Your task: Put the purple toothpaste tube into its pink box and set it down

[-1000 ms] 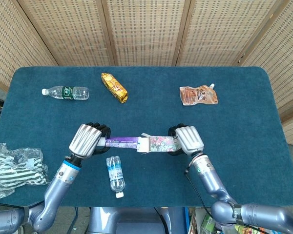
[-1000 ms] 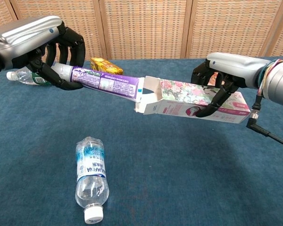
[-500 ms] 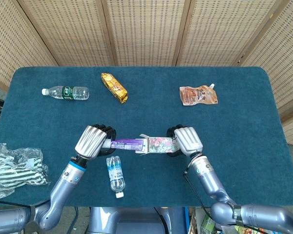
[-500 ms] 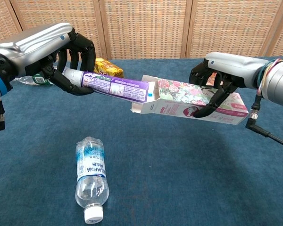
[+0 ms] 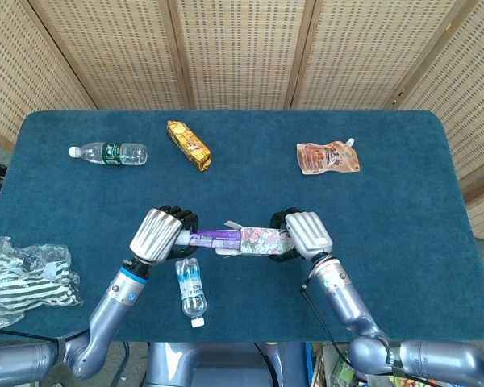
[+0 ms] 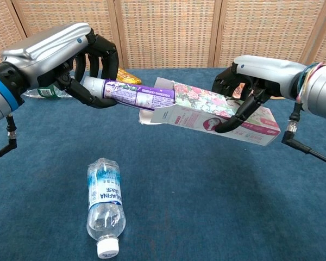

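Observation:
My left hand (image 6: pixel 79 62) (image 5: pixel 161 234) grips the cap end of the purple toothpaste tube (image 6: pixel 136 95) (image 5: pixel 214 238), held above the table. My right hand (image 6: pixel 250 81) (image 5: pixel 302 234) grips the pink flowered box (image 6: pixel 217 111) (image 5: pixel 258 240) around its middle, open flaps toward the tube. The tube's flat end sits inside the box mouth; the rest of the tube sticks out to the left. Both hover over the blue table (image 5: pixel 403 226).
A small water bottle (image 6: pixel 104 204) (image 5: pixel 190 289) lies on the table below the tube. Farther back lie a green-label bottle (image 5: pixel 109 152), a yellow snack pack (image 5: pixel 188 144) and a brown pouch (image 5: pixel 327 157). A striped bag (image 5: pixel 28 274) sits at the left edge.
The two hands have come closer together. The tube's end, just in the box mouth a second ago, now sits deeper inside it, and less of the tube shows.

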### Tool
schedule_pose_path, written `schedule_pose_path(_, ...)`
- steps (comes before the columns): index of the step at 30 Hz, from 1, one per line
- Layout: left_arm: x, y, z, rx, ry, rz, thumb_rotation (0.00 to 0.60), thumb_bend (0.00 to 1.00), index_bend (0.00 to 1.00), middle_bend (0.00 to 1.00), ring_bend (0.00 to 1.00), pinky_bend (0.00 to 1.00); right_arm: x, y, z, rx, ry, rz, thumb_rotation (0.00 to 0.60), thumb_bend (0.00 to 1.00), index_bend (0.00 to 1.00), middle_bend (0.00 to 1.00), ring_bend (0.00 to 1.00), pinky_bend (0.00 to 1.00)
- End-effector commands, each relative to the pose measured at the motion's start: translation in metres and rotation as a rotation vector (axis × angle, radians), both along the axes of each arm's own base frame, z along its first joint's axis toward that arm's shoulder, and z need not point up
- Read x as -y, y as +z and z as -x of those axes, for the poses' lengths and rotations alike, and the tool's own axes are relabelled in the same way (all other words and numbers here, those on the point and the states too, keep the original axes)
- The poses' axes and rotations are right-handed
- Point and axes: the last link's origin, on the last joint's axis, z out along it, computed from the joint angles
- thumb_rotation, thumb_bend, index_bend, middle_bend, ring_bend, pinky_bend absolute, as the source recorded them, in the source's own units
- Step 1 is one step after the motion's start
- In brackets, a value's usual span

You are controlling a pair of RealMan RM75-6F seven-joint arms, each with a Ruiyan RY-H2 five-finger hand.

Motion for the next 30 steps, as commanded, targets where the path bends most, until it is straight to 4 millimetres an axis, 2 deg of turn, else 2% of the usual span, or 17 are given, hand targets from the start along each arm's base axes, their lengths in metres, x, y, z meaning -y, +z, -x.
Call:
schedule_pose_path(1,0.000,-0.001,-0.003,0.002,-0.015,-0.010,0.600,0.26,0.80,0.67,0.56,0.62,-0.002,0.003,-0.004,0.046,-0.014,-0.023,0.600,0.00,0.53,0.46,0.32,0.42)
schedule_pose_path(14,-0.002,-0.002,-0.032,0.006,-0.094,-0.032,0.600,0.26,0.80,0.67,0.56,0.62,-0.006,0.015,-0.018,0.237,-0.059,-0.085,0.600,0.00,0.53,0.46,0.32,0.44)
schedule_pose_path(20,0.000,0.000,-0.047,-0.029,-0.135,-0.037,0.600,0.26,0.80,0.60,0.50,0.59,-0.007,0.025,-0.027,0.377,-0.089,-0.127,0.600,0.00,0.53,0.46,0.33,0.44)
schedule_pose_path(24,0.001,0.002,-0.055,-0.064,-0.164,-0.044,0.600,0.26,0.76,0.45,0.37,0.47,-0.008,0.031,-0.033,0.481,-0.115,-0.155,0.600,0.00,0.54,0.47,0.34,0.44)
schedule_pose_path(26,0.002,0.005,-0.061,-0.080,-0.181,-0.046,0.600,0.26,0.67,0.35,0.26,0.37,-0.008,0.034,-0.035,0.532,-0.127,-0.166,0.600,0.00,0.54,0.47,0.34,0.44)
schedule_pose_path(28,0.003,0.009,-0.065,-0.098,-0.188,-0.045,0.600,0.26,0.54,0.20,0.11,0.24,-0.008,0.037,-0.035,0.569,-0.135,-0.172,0.600,0.00,0.54,0.47,0.34,0.44)
schedule_pose_path(30,0.004,0.011,-0.067,-0.118,-0.188,-0.042,0.600,0.26,0.42,0.09,0.02,0.12,-0.007,0.040,-0.035,0.596,-0.141,-0.175,0.600,0.00,0.54,0.47,0.34,0.44)
